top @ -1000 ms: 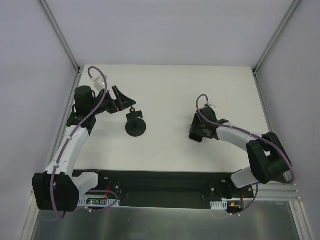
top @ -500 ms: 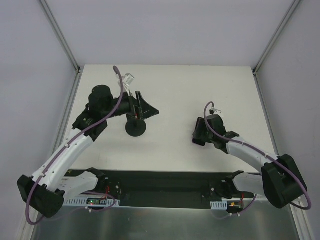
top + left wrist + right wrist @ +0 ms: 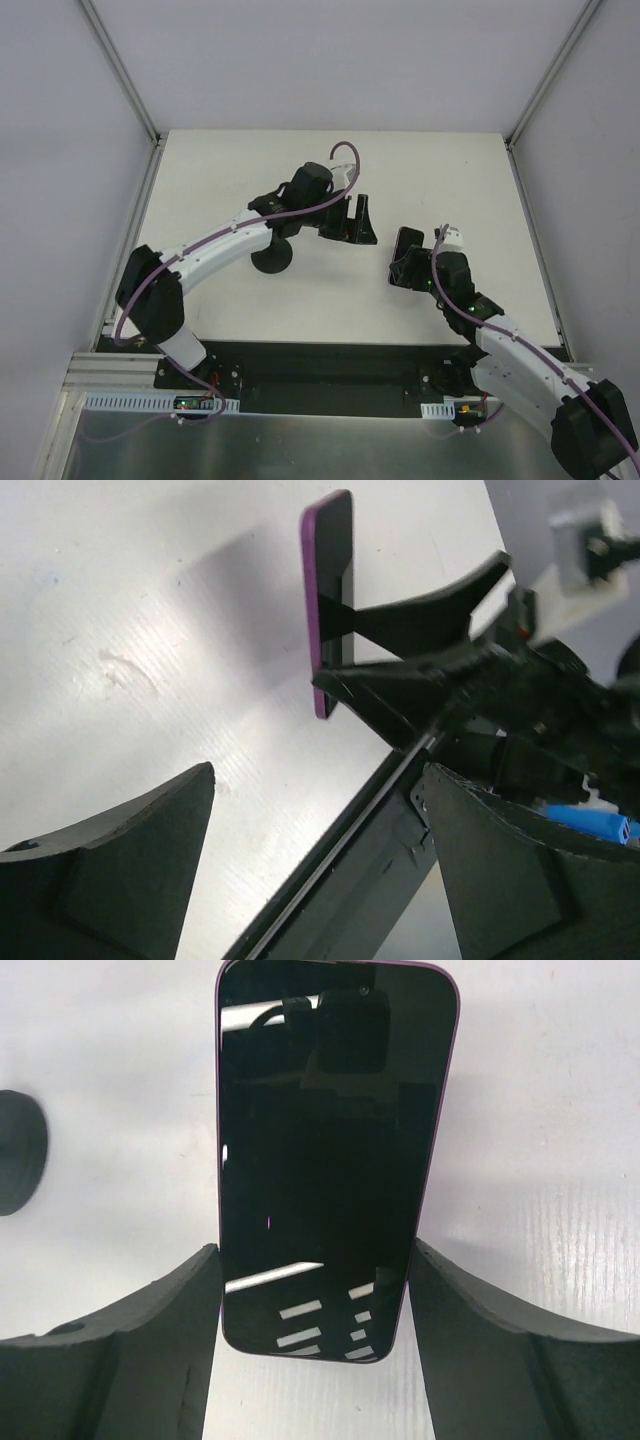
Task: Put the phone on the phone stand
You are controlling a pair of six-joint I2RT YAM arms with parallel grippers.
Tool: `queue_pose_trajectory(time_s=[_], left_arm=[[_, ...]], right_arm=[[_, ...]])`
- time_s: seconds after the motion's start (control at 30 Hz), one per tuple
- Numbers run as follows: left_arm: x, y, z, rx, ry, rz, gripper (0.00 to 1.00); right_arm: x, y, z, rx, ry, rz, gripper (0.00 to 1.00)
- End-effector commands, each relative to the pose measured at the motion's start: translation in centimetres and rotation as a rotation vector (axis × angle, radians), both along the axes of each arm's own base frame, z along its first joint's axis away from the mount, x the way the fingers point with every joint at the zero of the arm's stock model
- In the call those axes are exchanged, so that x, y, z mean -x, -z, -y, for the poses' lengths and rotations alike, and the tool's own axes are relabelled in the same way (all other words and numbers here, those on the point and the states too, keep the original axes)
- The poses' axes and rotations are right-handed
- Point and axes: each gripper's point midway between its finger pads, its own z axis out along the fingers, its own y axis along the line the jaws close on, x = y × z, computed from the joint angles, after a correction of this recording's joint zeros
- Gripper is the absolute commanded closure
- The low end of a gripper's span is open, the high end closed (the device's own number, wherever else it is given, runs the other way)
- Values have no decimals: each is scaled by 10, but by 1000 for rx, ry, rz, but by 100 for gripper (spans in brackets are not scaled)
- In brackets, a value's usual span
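Left arm is stretching over the counter's centre, left gripper (image 3: pixel 366 221) spread wide; right gripper (image 3: pixel 312 1252) is clamping the phone (image 3: pixel 335 1110) right of centre.

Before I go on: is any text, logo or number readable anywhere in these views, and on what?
None can be read.
phone screen: dark, only reflections, no text.
white strips at the near edge: markings too small to read.
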Motion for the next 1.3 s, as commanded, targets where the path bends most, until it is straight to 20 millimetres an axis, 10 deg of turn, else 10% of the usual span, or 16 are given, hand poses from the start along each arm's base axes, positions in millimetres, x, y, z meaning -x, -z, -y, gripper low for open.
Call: queue_pose_trajectory(time_s=[0.0,0.3,0.67,0.77,0.87,0.9,0.93,1.27], left_arm=[[-11,0,33,33,52,-59,25],[-3,2,86,71,160,-87,20],[-10,6,101,93,182,-101,64],[-5,0,103,113,221,-101,100],[1,-15,91,128,246,-54,100],[5,-21,86,140,266,-46,100],[7,-18,76,135,269,-48,100],[51,-98,-48,225,303,285,100]], right_arm=[[-11,-63,-18,-75,-111,263,99],[10,-88,-31,-117,-261,381,99],[27,-106,-45,-160,-381,446,99],[34,-111,-50,-171,-431,433,99],[43,-108,-52,-161,-469,397,61],[48,-107,-54,-156,-499,388,26],[50,-107,-54,-149,-510,372,13],[72,-136,-77,-244,-612,203,0]])
